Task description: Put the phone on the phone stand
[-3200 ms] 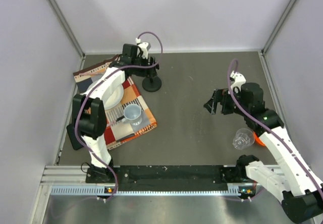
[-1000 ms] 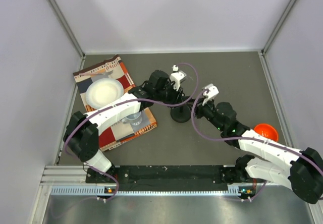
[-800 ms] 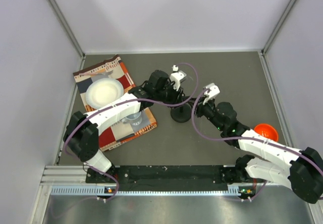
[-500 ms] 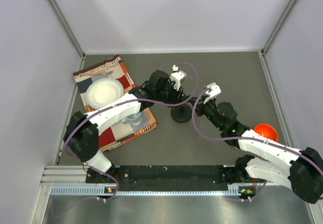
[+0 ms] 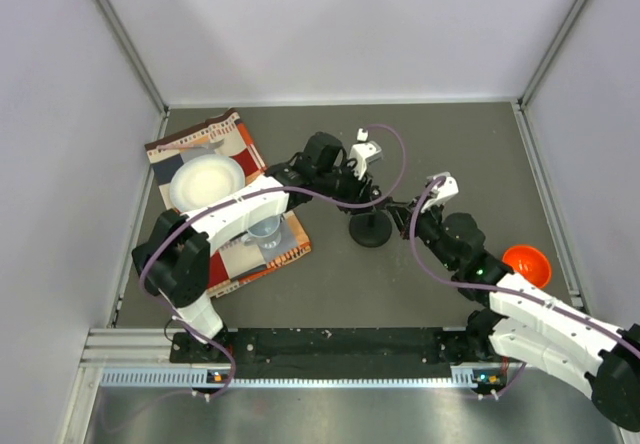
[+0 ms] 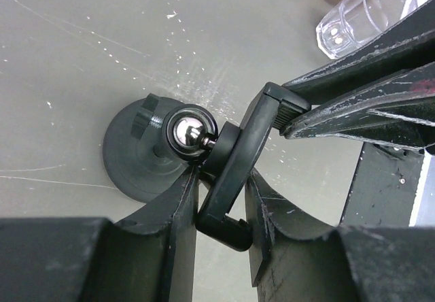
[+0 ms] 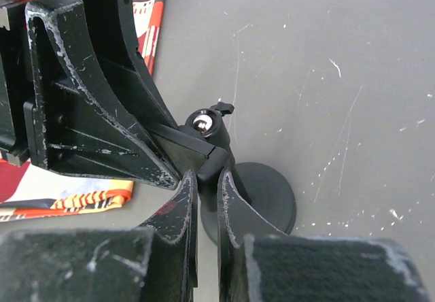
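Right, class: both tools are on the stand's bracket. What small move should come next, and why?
Probably the right tool should nudge the clamp bracket round on its ball joint while the left tool steadies it. Both pinch the bracket, which leans sideways off the phone stand, and no phone shows in any view, so the stand seems not yet ready.

Dark grey scratched tabletop (image 5: 350, 294), pale lilac walls (image 5: 330, 24).
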Robot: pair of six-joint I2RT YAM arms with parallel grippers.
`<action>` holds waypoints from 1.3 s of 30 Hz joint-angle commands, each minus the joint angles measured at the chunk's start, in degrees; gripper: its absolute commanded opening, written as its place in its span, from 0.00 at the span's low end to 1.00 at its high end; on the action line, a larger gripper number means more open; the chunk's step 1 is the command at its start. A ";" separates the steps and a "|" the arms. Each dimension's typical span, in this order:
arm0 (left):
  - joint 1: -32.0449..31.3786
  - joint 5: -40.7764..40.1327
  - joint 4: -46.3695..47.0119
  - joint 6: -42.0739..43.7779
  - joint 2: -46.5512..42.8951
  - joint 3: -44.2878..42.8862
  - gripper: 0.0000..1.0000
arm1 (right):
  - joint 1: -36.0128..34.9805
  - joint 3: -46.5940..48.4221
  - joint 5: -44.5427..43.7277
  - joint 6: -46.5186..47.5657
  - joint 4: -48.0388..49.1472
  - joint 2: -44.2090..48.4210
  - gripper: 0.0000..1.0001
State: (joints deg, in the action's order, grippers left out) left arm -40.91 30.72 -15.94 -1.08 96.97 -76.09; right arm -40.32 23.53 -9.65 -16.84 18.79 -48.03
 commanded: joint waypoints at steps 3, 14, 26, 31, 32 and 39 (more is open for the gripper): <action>0.56 1.28 2.40 -4.44 -0.11 -0.02 0.35 | -1.08 0.37 2.63 -5.84 -3.92 4.70 0.00; 1.09 -5.32 6.37 -8.41 -10.40 5.43 0.76 | -1.08 5.30 1.65 -2.50 -14.74 4.88 0.45; 0.04 0.04 7.68 -10.26 -9.25 8.24 0.70 | -0.99 7.32 1.21 -1.70 -14.48 2.15 0.36; -0.14 0.13 7.77 -9.99 -8.20 8.42 0.62 | -1.08 7.41 0.16 -0.74 -12.99 2.06 0.33; -0.14 -0.04 7.68 -9.99 -8.02 8.33 0.56 | -1.08 7.41 0.16 -0.56 -12.72 1.45 0.32; -0.23 -4.08 6.46 -9.20 -7.23 7.80 0.00 | -1.08 7.24 -5.27 -0.47 -13.16 1.44 0.03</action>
State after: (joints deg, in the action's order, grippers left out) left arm -41.30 30.63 -9.69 -11.27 89.30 -68.05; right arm -40.99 28.34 -9.96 -17.72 4.43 -47.24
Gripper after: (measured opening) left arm 0.319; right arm 0.144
